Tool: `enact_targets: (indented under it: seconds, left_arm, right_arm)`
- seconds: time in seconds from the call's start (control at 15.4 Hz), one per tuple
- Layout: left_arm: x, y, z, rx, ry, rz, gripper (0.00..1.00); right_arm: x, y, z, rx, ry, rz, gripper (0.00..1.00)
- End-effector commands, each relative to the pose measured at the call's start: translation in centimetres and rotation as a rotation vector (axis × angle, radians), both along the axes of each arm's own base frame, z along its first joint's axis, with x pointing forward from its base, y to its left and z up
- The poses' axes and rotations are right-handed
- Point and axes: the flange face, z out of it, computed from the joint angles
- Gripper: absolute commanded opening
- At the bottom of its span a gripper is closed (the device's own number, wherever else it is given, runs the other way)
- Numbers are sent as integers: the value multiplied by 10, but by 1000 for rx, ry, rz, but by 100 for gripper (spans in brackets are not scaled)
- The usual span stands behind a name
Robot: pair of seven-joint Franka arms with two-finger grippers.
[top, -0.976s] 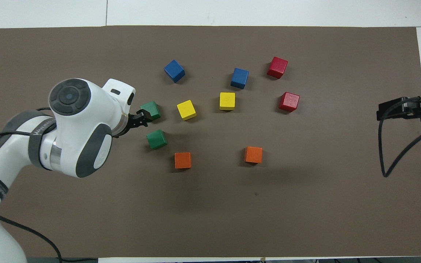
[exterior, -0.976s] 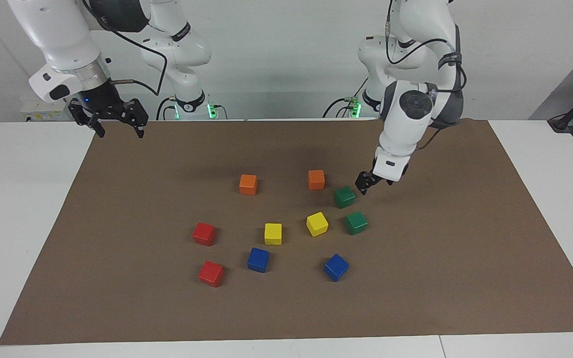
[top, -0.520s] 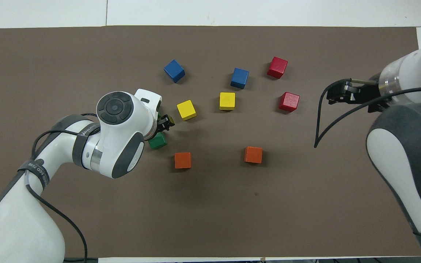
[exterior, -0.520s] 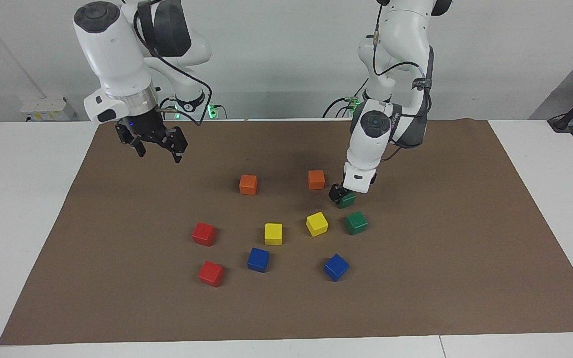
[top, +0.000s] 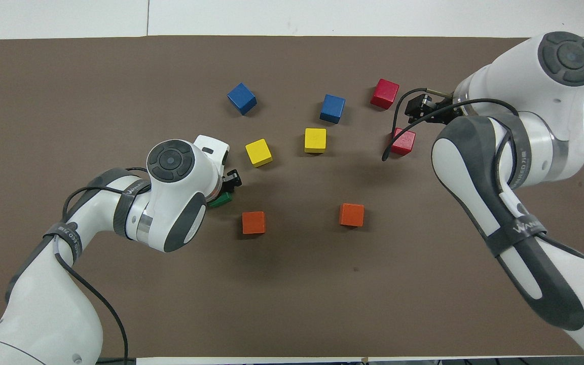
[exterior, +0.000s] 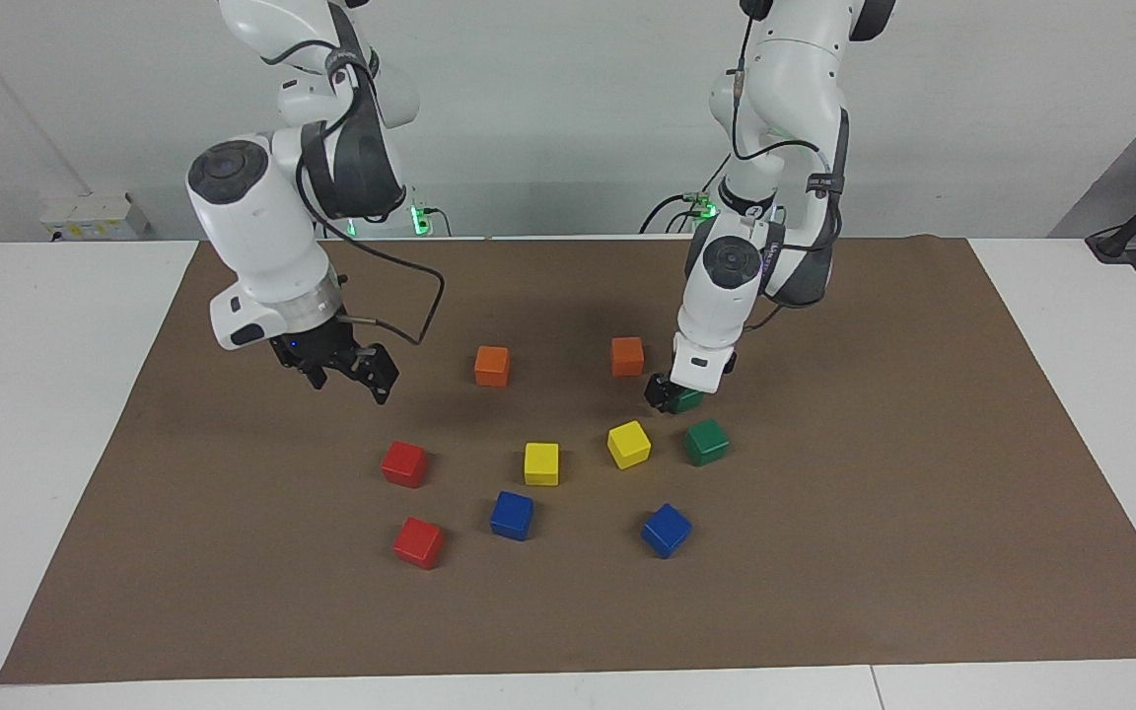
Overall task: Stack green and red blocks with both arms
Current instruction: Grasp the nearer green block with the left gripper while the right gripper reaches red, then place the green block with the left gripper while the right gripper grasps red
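Since the earlier frame, the left gripper has been lowered onto the nearer green block, fingers starting to close around it for lifting; the right gripper, fingers spread, has been brought above the nearer red block.

A white tabletop carries a brown paper mat; ten small matte cubes lie scattered around the mat's centre.

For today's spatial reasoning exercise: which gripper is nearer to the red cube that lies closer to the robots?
Right. The right gripper hangs just beside that red cube, while the left gripper is down at a green cube toward the left arm's end.
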Motion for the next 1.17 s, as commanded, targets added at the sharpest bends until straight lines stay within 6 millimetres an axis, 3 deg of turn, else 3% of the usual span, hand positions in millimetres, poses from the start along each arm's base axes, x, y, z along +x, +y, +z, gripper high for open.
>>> enact_targets:
  seconds: [0.0, 0.2, 0.46, 0.72, 0.91, 1.11]
  left_arm:
    - [12, 28, 27, 13, 49, -85, 0]
    - [41, 114, 68, -3, 90, -204, 0]
    - [70, 217, 62, -33, 9, -313, 0]
    - [86, 240, 31, -35, -27, -332, 0]
    - [87, 257, 27, -37, -25, -347, 0]
    - [88, 268, 19, -34, -26, -379, 0]
  right_arm:
    - [2, 17, -10, 15, 11, -56, 100]
    - [5, 22, -41, -3, 34, -53, 100]
    - [7, 25, -68, -63, 53, -6, 100]
    - [6, 25, -85, -78, 47, 15, 100]
    - [1, 23, -98, -84, 39, 43, 100]
    - [2, 23, -98, -83, 33, 46, 100]
